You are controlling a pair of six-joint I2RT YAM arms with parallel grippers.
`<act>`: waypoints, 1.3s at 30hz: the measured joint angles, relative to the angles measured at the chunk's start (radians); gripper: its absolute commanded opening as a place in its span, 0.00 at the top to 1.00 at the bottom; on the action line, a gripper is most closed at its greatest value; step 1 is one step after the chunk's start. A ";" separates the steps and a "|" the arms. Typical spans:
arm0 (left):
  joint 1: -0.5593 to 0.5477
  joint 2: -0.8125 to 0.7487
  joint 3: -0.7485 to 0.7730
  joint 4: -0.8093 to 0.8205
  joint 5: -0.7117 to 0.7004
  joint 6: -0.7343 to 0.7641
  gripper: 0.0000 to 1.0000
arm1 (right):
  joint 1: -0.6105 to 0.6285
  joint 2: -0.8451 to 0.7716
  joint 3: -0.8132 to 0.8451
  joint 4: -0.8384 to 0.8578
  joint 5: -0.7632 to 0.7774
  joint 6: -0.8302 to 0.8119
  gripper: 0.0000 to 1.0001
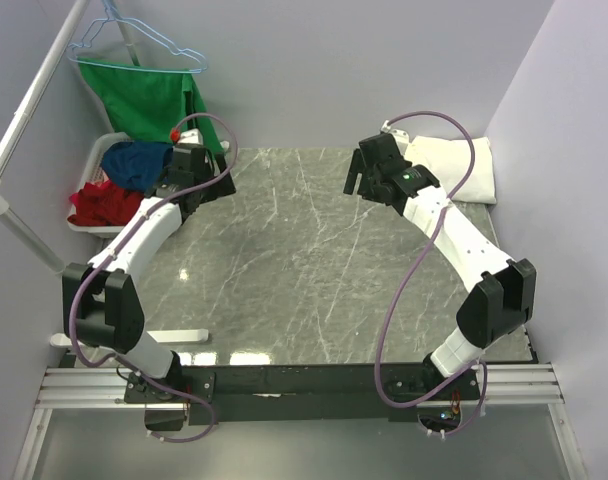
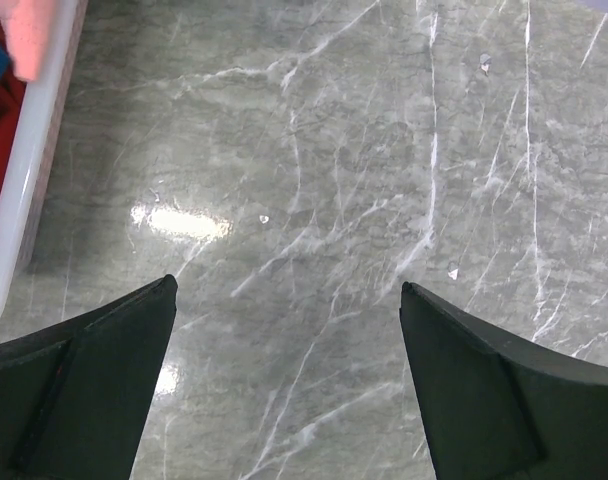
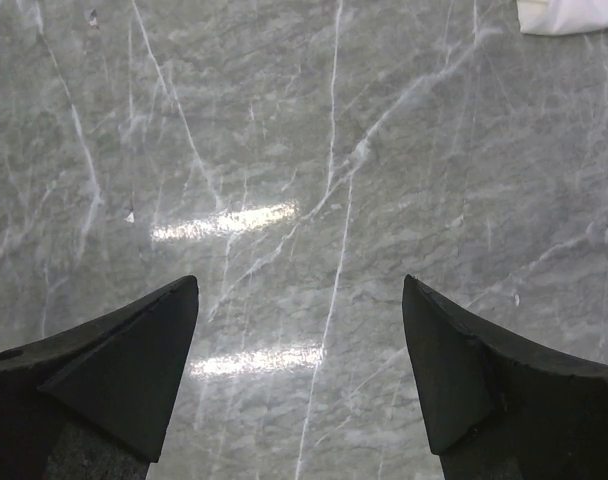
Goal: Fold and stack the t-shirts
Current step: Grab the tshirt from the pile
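Note:
A navy blue t-shirt point(image 1: 136, 162) lies crumpled in a white basket point(image 1: 102, 150) at the back left, on top of red cloth point(image 1: 96, 203). A white t-shirt point(image 1: 456, 166) lies folded at the table's back right; its corner point(image 3: 569, 14) shows in the right wrist view. My left gripper point(image 1: 191, 165) hovers beside the basket, open point(image 2: 287, 285), with only bare marble between its fingers. My right gripper point(image 1: 372, 170) hangs open point(image 3: 299, 282) over the marble, just left of the white t-shirt, holding nothing.
A green cloth point(image 1: 154, 98) hangs on a blue hanger point(image 1: 134, 45) behind the basket. A white rail point(image 1: 24, 130) slants along the left wall. The basket's rim point(image 2: 24, 170) runs down the left of the left wrist view. The grey marble table point(image 1: 304, 270) ends near the right wall.

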 measured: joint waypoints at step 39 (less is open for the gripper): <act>0.185 0.313 0.370 -0.189 -0.277 -0.221 0.20 | 0.000 -0.003 -0.034 0.008 0.000 0.001 0.11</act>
